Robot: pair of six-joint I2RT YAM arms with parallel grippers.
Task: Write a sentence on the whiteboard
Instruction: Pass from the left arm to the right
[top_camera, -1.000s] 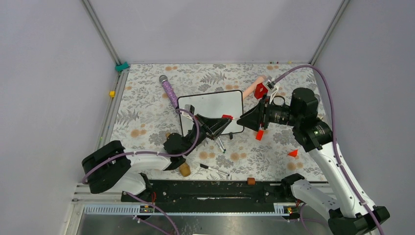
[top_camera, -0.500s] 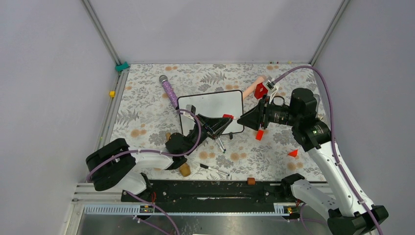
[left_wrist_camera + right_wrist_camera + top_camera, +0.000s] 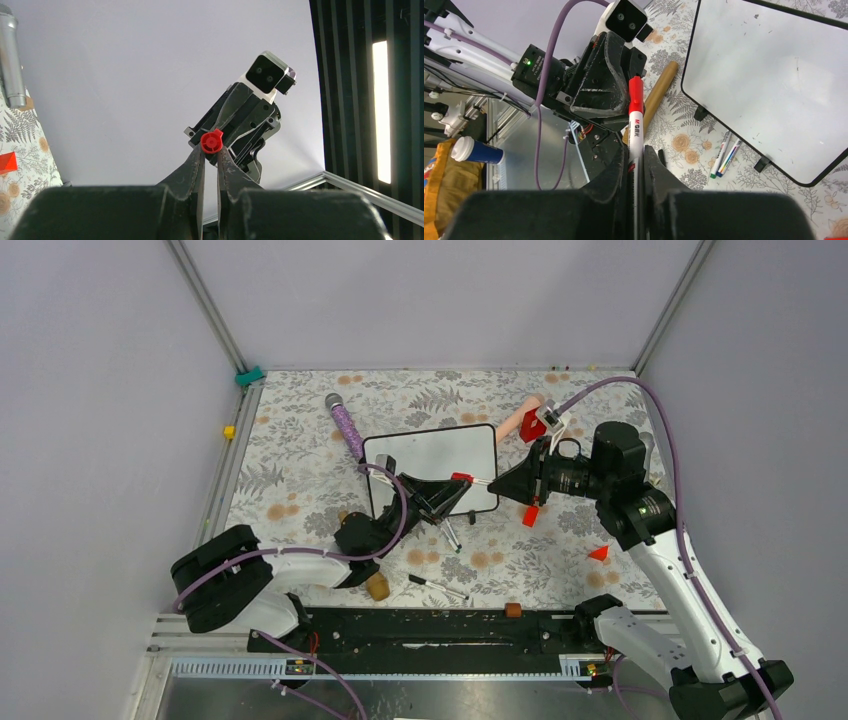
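The whiteboard point(image 3: 432, 462) lies at the middle of the table, blank, and also shows in the right wrist view point(image 3: 769, 85). No red lettering shows on it. My right gripper point(image 3: 497, 483) point(image 3: 635, 152) is shut on the white barrel of a red marker point(image 3: 635, 127), held level above the board's near right corner. My left gripper point(image 3: 455, 485) point(image 3: 210, 150) faces it and is shut on the marker's red cap point(image 3: 212, 141) point(image 3: 635, 94). The cap sits on the marker.
A purple microphone point(image 3: 347, 426) and a peach cylinder point(image 3: 515, 418) lie behind the board. Two markers point(image 3: 451, 534), a black pen point(image 3: 437, 587), a brown cylinder point(image 3: 377, 586), a red block point(image 3: 530, 515) and a red cone point(image 3: 598, 553) lie nearer.
The right gripper has closed on the marker above the board, the left gripper stays shut on it, and the right wrist has shifted very slightly.
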